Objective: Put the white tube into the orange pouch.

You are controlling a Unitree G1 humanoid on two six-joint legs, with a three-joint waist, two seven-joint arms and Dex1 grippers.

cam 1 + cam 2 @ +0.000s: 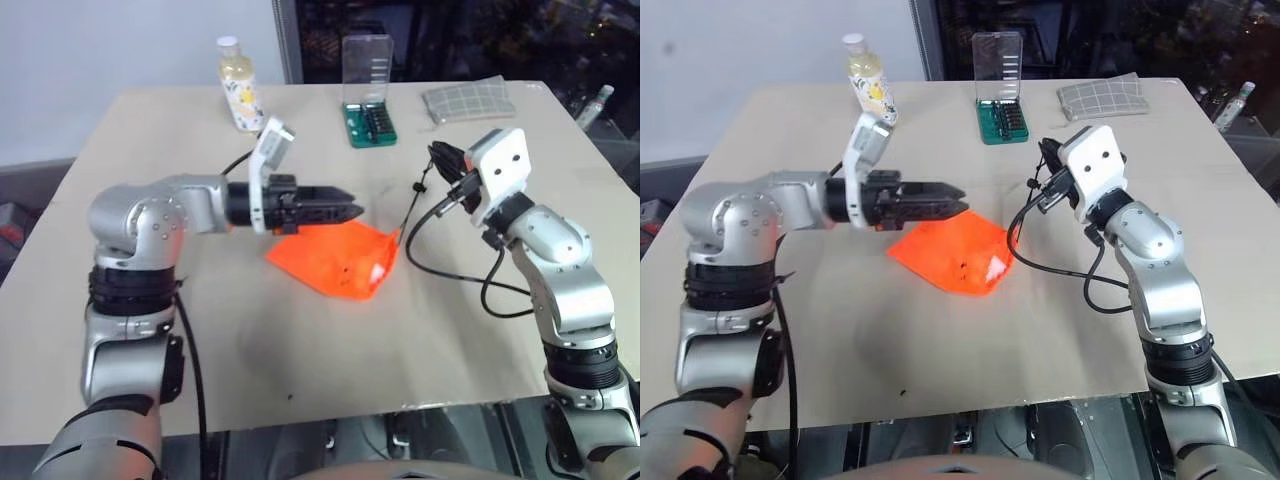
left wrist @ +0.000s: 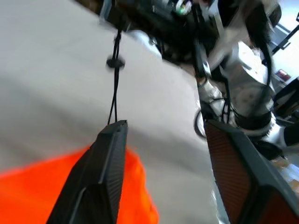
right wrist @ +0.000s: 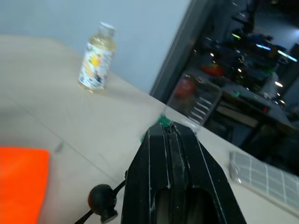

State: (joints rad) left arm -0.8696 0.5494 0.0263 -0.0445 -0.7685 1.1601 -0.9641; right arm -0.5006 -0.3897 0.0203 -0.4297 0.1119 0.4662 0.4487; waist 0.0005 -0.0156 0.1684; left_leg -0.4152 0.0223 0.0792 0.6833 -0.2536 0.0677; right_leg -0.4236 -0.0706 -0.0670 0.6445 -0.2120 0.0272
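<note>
The orange pouch lies flat at the middle of the table, one corner raised toward the right gripper; its long axis runs diagonally, from the near left up to that far right corner. A thin black cord with a bead rises from that corner to the right gripper, whose fingers are pressed together on it; the left gripper hovers level just above the pouch's far edge, pointing right, its two fingers spread apart around nothing. Beyond the pouch stand a bottle of yellowish liquid, a green bit set with its clear lid up, and a grey checked pouch.
</note>
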